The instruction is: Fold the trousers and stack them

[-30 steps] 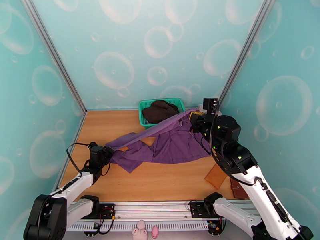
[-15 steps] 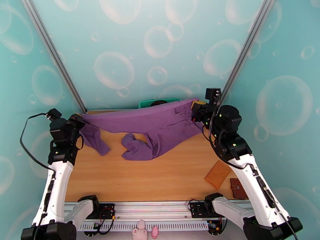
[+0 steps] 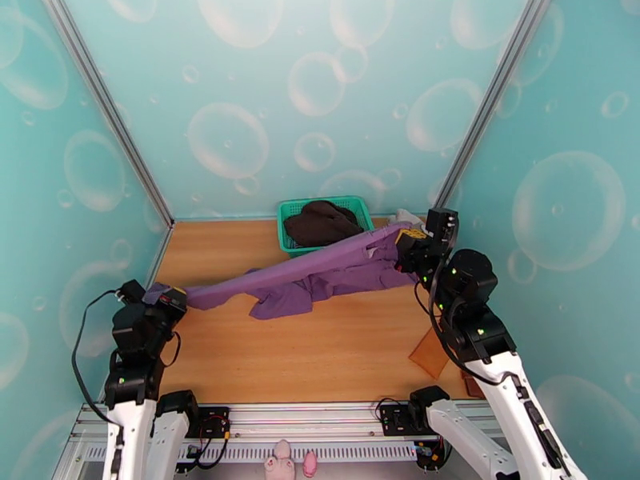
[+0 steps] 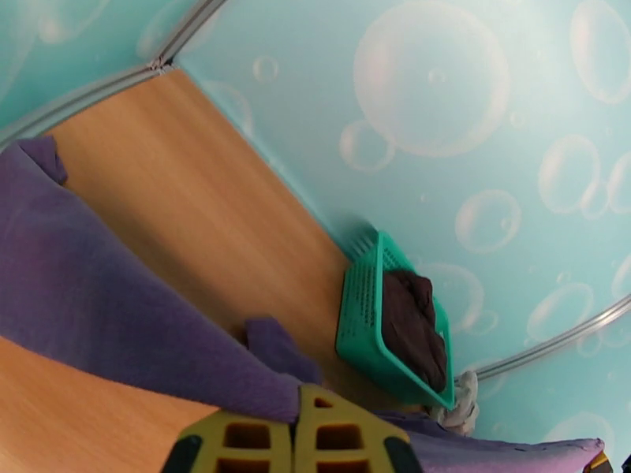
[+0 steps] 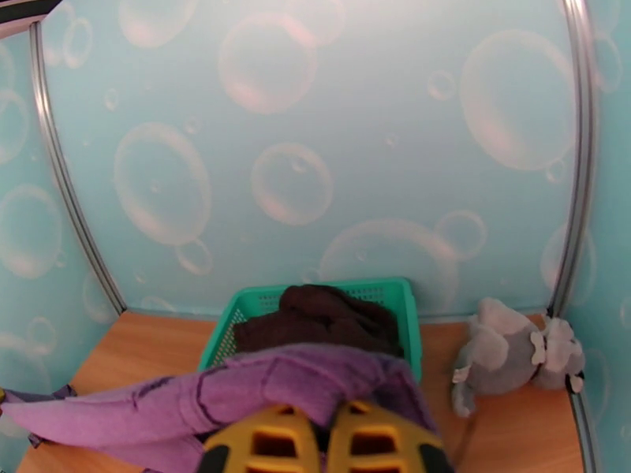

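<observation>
The left fingers [image 4: 237, 439] and right fingers [image 5: 272, 443] pinch the trousers [image 3: 320, 270] tight, stretched from nine to two o'clock.

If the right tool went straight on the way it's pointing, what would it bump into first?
Probably the green basket with the dark brown garment inside. The right tool, shut on the purple trousers, points right at it in its wrist view. How far off is hard to tell.

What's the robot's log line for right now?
left jaws: shut on trousers | right jaws: shut on trousers | trousers: stretched between both jaws, loose leg drooping toward table | fold: not yet done
</observation>
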